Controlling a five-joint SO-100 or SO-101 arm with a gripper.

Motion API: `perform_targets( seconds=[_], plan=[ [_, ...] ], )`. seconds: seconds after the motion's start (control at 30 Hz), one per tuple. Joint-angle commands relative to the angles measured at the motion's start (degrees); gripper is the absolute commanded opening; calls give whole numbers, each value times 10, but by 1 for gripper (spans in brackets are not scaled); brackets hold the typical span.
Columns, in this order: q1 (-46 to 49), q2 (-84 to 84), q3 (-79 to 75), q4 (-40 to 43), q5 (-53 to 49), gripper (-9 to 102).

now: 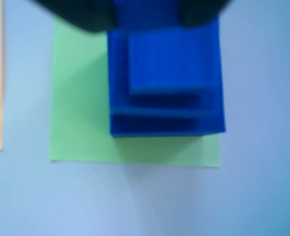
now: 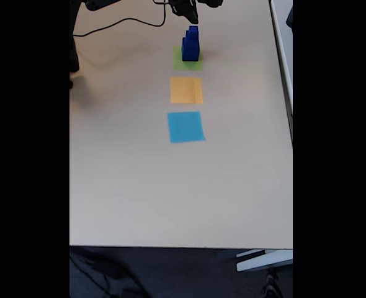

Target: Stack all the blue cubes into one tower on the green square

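**On the green square: a blue tower of three**

On top of the green square [image 2: 187, 58] stands the tower [image 2: 190, 43], at the far end of the worktop [image 2: 170, 186] in the fixed view. The blue cubes [image 1: 167, 93] sit one on another, big one at the bottom, middle one next, small one on top. From the wrist view the steps show clearly: each cube is pushed toward the right side and the top edge of the picture, so ledges show on the left and at the bottom. The big cube sits toward the right part of the green square, and green paper shows to its left and below it.

Just above the tower, the dark fingers [image 1: 147, 12] sit at the top of the wrist view, one on each side of another, smaller blue cube that they hold.

Nearer the camera in the fixed view lie an orange square [image 2: 186, 90] and then a light-blue square [image 2: 185, 126], in a row with the green one. A black cable [image 2: 121, 23] curves across the far left of the worktop.
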Motion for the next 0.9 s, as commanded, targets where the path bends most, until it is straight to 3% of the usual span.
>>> perform_targets(
  seconds=[0.0,0.37,0.87],
  plan=[
    [0,1,-43,-13,-19,0],
    [-25,-40,-75,-39,-2,1],
    [-25,-41,-66,14,21,1]
  ],
)
